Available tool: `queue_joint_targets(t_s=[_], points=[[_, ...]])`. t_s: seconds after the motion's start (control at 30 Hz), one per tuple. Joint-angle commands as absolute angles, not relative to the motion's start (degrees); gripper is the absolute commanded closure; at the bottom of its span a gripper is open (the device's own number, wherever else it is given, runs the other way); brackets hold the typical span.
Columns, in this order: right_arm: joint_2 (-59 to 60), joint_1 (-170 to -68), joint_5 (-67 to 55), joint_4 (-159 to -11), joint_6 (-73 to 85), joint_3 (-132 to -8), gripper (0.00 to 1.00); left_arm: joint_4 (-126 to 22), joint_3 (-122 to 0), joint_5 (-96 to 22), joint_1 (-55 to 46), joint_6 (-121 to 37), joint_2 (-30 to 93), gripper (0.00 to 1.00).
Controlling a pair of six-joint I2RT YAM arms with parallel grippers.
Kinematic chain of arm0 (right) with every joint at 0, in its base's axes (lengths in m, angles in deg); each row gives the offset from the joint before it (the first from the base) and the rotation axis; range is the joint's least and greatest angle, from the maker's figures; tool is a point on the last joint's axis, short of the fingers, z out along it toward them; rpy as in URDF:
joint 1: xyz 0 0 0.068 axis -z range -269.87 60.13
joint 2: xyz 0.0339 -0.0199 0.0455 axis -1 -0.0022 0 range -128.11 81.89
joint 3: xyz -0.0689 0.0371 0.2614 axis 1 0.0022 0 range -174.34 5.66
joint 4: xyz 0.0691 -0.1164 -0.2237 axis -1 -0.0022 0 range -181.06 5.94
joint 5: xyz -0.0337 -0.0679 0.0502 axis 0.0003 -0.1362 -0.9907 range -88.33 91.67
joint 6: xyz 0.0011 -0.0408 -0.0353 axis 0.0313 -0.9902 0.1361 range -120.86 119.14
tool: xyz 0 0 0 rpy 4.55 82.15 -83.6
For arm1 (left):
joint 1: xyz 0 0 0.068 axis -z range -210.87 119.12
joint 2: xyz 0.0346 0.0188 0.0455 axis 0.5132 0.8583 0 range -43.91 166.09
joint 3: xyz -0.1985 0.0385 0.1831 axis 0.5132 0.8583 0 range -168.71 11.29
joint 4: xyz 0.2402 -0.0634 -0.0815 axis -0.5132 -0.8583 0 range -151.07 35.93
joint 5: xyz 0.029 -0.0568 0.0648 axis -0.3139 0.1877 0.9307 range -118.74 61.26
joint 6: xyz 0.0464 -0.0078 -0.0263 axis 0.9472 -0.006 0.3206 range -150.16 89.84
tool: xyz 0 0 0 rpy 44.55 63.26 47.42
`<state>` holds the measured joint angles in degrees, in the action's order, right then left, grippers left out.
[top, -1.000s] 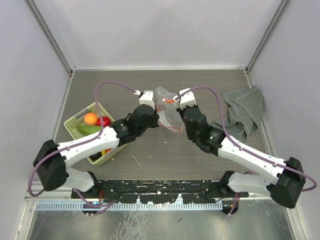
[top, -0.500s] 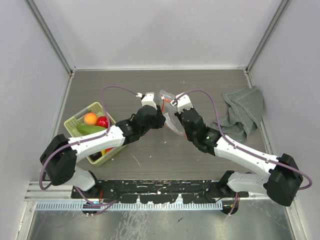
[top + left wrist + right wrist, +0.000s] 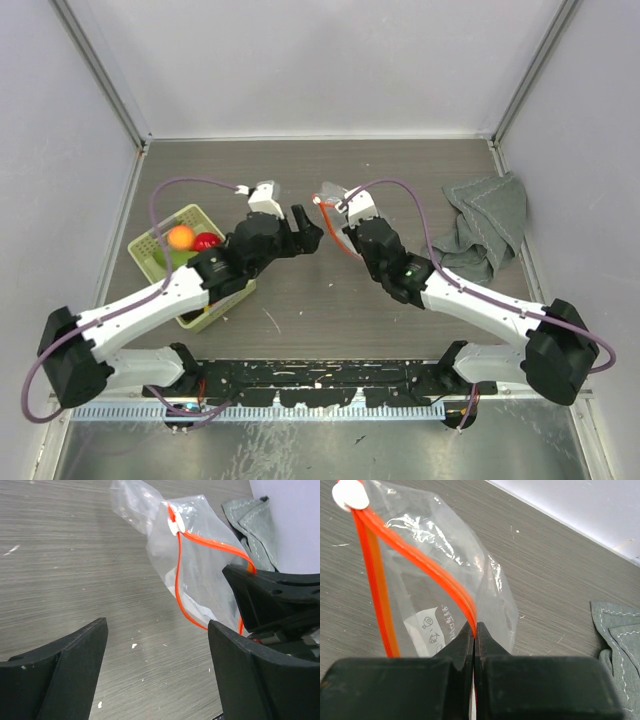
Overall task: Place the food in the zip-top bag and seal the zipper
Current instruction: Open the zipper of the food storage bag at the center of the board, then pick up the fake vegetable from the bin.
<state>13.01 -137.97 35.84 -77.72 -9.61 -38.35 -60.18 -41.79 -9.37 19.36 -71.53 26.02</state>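
**A:** Where is the zip-top bag (image 3: 200,565) sitting?

**B:** It's hanging mid-table. The right pincer (image 3: 474,630) is pinching one lip of the zipper (image 3: 178,575). The left pincer (image 3: 307,224) is hovering spread at its 9 o'clock, touching nothing.

**A:** And the food (image 3: 181,237)?

**B:** It's lying in the basket (image 3: 143,238), farther toward 9 o'clock.

**A:** What's worrying you?

**B:** With only one lip held, the mouth is likely sagging narrow, so pieces could bounce onto the table (image 3: 300,300).
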Motion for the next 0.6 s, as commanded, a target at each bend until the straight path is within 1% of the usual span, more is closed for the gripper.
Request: queue_joint_targets(t_s=[0.0, 0.1, 0.17, 0.23, 0.4, 0.57], points=[[12.30, -137.80, 33.97, -72.82, -8.46, -39.00, 1.00, -70.11, -41.06, -3.90, 18.10, -74.00, 19.43, 0.16], [11.32, -137.82, 33.21, -72.15, -8.33, -39.06, 1.00, -77.97, -40.97, -0.40, 16.26, -76.64, 15.81, 0.13], [10.70, -137.77, 32.99, -72.00, -8.24, -39.06, 1.00, -82.82, -40.82, 2.10, 15.14, -77.88, 13.79, 0.09], [10.29, -137.78, 32.81, -71.98, -8.19, -39.04, 1.00, -88.23, -41.26, 3.67, 13.48, -80.13, 12.30, 0.06], [10.14, -137.77, 32.62, -71.18, -8.15, -38.55, 1.00, -101.68, -43.57, 4.78, 6.08, -85.64, 10.53, 0.04], [9.96, -137.78, 32.62, -70.75, -8.15, -38.03, 1.00, -118.11, -50.39, 6.57, -1.05, -92.29, 13.42, 0.02]])
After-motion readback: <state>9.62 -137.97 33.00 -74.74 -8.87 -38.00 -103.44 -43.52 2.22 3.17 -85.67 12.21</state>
